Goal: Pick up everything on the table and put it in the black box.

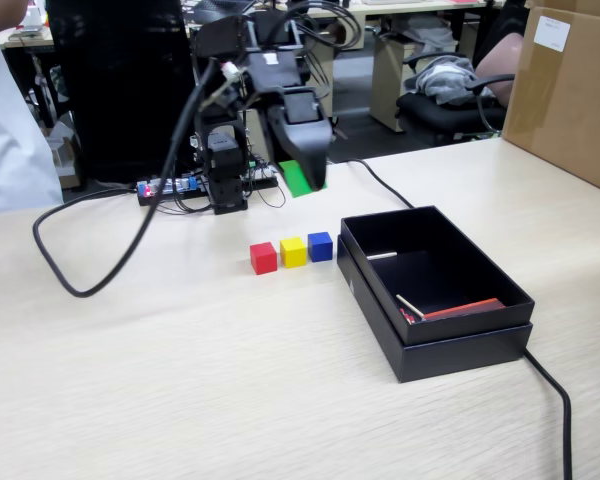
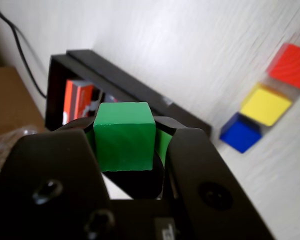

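My gripper point(image 1: 307, 183) hangs above the table point(image 1: 230, 390), behind the row of cubes, and is shut on the green cube point(image 1: 300, 178). The wrist view shows the green cube point(image 2: 124, 136) squeezed between both black jaws of the gripper point(image 2: 125, 131). A red cube point(image 1: 263, 258), a yellow cube point(image 1: 293, 252) and a blue cube point(image 1: 320, 246) sit side by side on the table, just left of the black box point(image 1: 460, 345). In the wrist view the red cube point(image 2: 291, 65), yellow cube point(image 2: 265, 104) and blue cube point(image 2: 241, 133) lie at the right, the black box point(image 2: 135, 86) beyond the held cube.
Inside the box lie a flat red item point(image 1: 463, 309) and a white stick point(image 1: 411, 306). A black cable point(image 1: 72, 280) loops at the left; another cable point(image 1: 558, 395) runs from the box to the front edge. A large brown carton point(image 1: 570, 95) stands at the back right.
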Robot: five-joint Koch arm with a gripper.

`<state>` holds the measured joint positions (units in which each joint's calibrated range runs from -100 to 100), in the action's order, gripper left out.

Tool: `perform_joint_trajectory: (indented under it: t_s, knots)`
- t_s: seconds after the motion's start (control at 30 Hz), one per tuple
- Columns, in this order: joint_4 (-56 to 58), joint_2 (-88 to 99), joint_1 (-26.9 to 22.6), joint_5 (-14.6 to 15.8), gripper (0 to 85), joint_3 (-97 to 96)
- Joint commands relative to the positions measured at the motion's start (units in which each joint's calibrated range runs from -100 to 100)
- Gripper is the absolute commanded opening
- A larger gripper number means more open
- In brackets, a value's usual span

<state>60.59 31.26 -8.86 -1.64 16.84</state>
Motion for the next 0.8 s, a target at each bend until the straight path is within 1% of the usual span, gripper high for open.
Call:
perform_joint_trajectory:
  t_s: [0.0,0.1,0.13,0.27,0.4,0.43,0.47,0.53,0.7,0.77]
  knots:
    - [-0.42,-8.83,-2.93,1.12,4.7,11.08]
    - [-0.42,-17.78,-4.79,2.05,4.7,17.79]
    - [-0.42,-27.99,-6.59,2.88,4.8,24.95]
    - [-0.42,-41.76,-7.47,3.91,5.1,30.30]
    - [-0.42,-49.45,-7.72,4.59,5.2,31.39]
    - [0.19,-54.50,-8.11,5.23,13.6,31.48]
    - [1.05,-54.96,-8.35,5.42,19.4,31.48]
    - [1.74,-55.07,-8.35,5.47,26.9,31.21]
    - [5.11,-51.29,-7.91,5.52,38.4,30.39]
    - [5.72,-45.20,-7.52,5.47,39.4,30.03]
